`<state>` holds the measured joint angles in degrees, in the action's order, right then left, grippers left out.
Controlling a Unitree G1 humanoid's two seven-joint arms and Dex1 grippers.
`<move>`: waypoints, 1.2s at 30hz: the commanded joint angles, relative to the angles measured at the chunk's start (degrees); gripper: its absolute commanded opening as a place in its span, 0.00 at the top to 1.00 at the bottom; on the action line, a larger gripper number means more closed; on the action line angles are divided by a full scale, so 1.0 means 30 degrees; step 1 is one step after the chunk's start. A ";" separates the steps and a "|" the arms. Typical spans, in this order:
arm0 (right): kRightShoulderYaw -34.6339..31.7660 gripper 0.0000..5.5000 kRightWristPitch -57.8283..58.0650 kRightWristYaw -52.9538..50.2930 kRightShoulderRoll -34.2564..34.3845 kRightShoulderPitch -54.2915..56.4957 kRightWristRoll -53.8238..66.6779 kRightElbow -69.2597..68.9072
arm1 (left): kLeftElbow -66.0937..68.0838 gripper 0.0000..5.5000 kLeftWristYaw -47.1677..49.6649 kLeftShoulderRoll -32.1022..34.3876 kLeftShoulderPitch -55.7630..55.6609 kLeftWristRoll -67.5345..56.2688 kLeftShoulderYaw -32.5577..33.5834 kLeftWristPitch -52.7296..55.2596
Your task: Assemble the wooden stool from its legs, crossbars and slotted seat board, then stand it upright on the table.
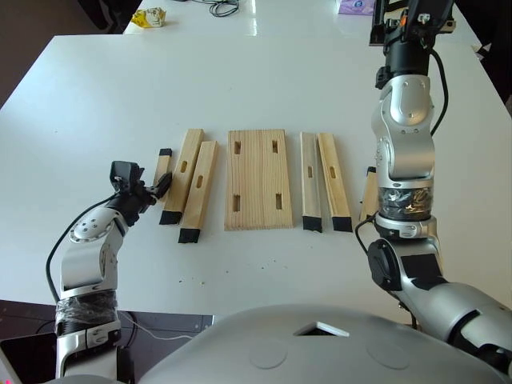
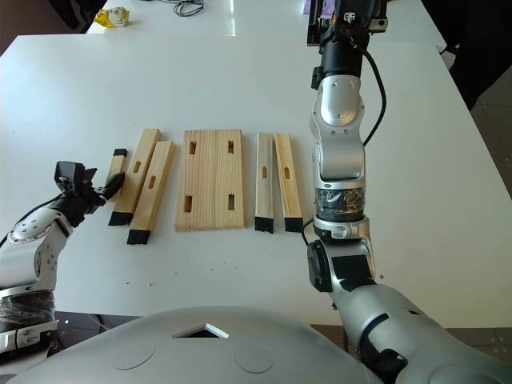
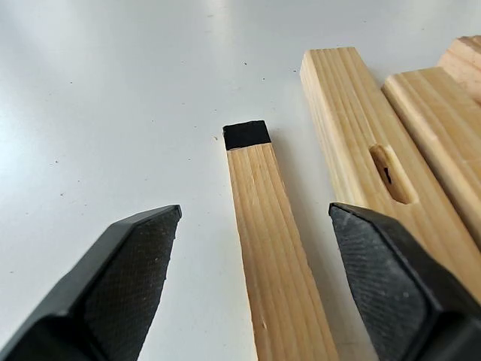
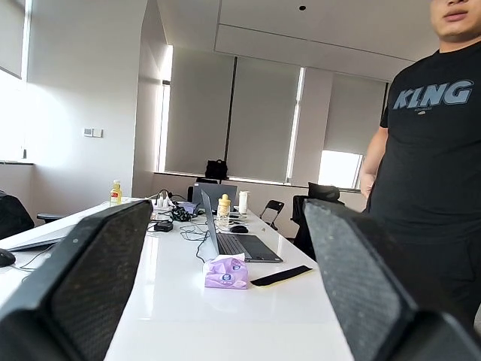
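A white desk carries everything. Beyond its far edge, where the right tool points, the room opens onto a second desk under blinded windows, with a laptop and a tissue pack on it.

The seat board lies flat, well to the right of the left tool, its four slots facing up. Between board and left tool lie the first leg and the second leg, both slotted and black-tipped at the near end. Past the board lie the third leg and the fourth leg, side by side. One more wooden piece lies mostly hidden behind the right arm.

The short bar, black-capped at its far end, lies between the left tool's fingers. That tool is released, low at the desk, its pads on either side of the bar and touching neither side. The first leg lies just beside its right finger.

The right tool is raised high over the far edge, spread apart and empty.
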<state>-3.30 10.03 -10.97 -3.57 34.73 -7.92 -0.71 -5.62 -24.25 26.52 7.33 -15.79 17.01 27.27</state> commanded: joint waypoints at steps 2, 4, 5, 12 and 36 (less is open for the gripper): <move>0.0060 0.32 -0.0278 -0.0043 -0.0136 -0.0308 -0.0279 0.0183 | -0.0106 0.33 0.0542 0.0144 -0.0280 0.0489 -0.0538 0.0726; 0.0041 0.32 -0.0311 -0.0061 -0.0119 -0.0393 -0.0348 0.0159 | 0.0144 0.33 0.0740 0.0314 -0.0294 0.0778 -0.0695 0.0914; 0.0028 0.32 -0.0315 -0.0077 -0.0106 -0.0444 -0.0378 0.0145 | 0.0197 0.33 0.0782 0.0362 -0.0276 0.0859 -0.0722 0.1043; 0.0003 0.32 -0.0284 -0.0270 -0.0004 -0.0747 -0.0467 0.0002 | -0.0377 0.33 0.0452 0.0700 0.0430 0.1003 -0.0889 0.1809; -0.0243 0.33 -0.0303 -0.1521 0.0550 -0.1858 -0.0782 -0.1017 | -0.2940 0.76 0.0848 0.1358 0.1363 0.0937 -0.1227 0.5955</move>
<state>-3.98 8.89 -15.35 -2.25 29.81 -10.05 -3.20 -14.64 -22.05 29.73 9.17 -13.60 13.57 42.16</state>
